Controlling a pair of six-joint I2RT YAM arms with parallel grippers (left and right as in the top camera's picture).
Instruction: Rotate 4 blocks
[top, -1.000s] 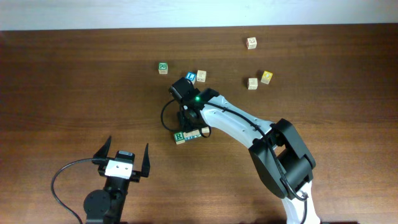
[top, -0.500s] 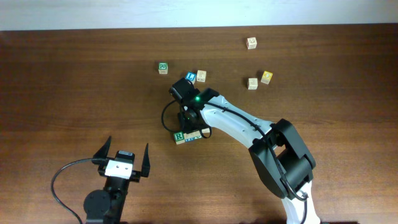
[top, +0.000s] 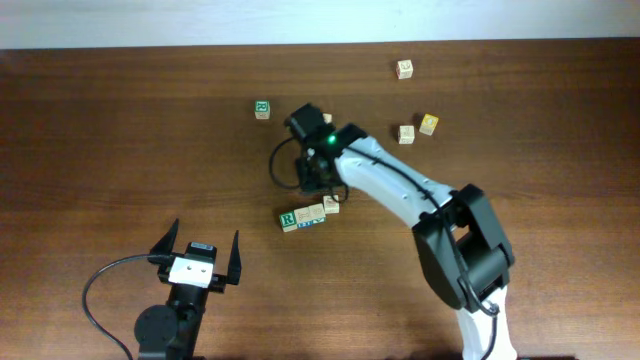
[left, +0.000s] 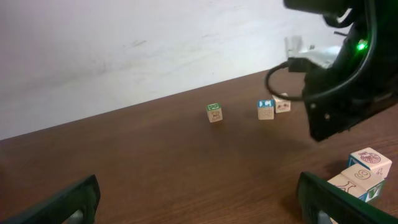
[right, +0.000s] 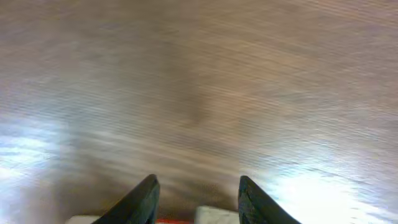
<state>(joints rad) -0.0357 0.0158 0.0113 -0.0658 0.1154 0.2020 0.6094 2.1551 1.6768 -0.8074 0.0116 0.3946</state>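
Note:
Four pale-wood blocks lie in a short row at mid-table, among them one with a green R face (top: 289, 219), a teal-marked one (top: 312, 214) and an orange-red-marked one (top: 330, 204). The left wrist view shows the same row at its right edge (left: 362, 173). My right gripper (top: 316, 188) hovers just behind the row, its jaws apart with nothing between the tips (right: 198, 186). A pale block edge (right: 219, 216) shows at the bottom of that blurred view. My left gripper (top: 203, 242) stands wide open and empty (left: 199, 199) near the front edge.
A green-faced cube (top: 262, 108) sits at the back left. A blue-faced cube (left: 266, 109) and a pale one (left: 283, 106) lie behind the right arm. Further right are a pale cube (top: 406, 133), a yellow-faced cube (top: 429, 124) and another pale cube (top: 404, 68).
My right gripper has drawn back from the row toward the far side and its jaws have parted. The orange-red-marked block now lies uncovered. The left arm has not moved.

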